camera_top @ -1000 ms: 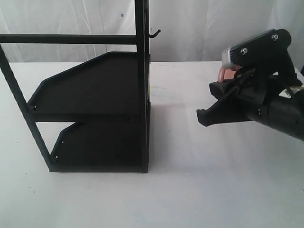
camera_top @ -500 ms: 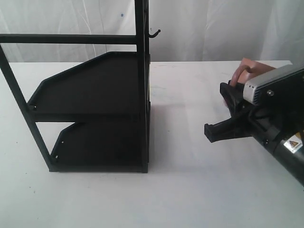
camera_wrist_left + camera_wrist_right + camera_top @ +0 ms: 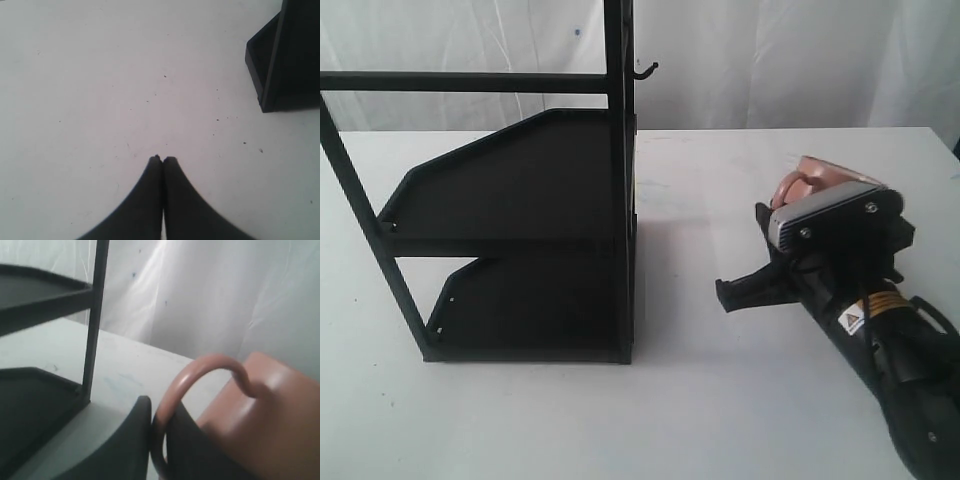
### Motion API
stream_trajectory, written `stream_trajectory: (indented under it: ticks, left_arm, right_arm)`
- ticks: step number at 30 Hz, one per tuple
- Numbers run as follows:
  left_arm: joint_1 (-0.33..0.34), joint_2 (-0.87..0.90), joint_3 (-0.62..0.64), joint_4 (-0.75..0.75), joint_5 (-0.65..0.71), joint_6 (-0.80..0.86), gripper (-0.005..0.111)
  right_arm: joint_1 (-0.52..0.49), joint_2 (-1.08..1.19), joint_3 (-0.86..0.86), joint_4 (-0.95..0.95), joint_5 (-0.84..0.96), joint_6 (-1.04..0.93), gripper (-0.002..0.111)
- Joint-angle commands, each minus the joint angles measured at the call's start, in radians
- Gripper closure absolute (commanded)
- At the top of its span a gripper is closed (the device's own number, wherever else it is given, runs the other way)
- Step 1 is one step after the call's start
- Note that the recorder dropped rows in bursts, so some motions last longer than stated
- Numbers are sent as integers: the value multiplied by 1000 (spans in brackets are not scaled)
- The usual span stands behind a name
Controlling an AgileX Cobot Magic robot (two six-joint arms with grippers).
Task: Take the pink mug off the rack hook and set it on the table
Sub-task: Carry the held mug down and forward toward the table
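The pink mug is off the rack hook, which sticks out bare near the top of the rack. My right gripper is shut on the mug's loop handle, well above the table to the right of the rack. In the right wrist view the mug body lies tilted beside the right gripper. The arm hides the mug's base, so contact with the table cannot be told. My left gripper is shut and holds nothing.
The rack's post and two dark shelves stand just left of the right gripper. A lower corner of the rack shows near the left gripper. A white curtain hangs behind the table.
My right arm, its gripper still well above the tabletop, has come down a little and swung slightly left with the mug. The rack has not moved.
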Motion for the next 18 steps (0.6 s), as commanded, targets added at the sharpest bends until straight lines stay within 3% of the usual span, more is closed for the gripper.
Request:
stream_trajectory:
  ticks: [1,5,15,18]
  left_arm:
    - [0,-4,3,-4,0,0,107]
    - [0,-4,3,-4,0,0,107]
    - [0,-4,3,-4,0,0,107]
    - [0,-4,3,-4,0,0,107]
  right_arm:
    - [1,136,-50,2,-88,-20,108]
    - [-48,252,-171,0,-88,-173,108]
    - [-135,427,-405,-73,-55,-172,108]
    - [-135,455,-416,-201,-53,-169,108]
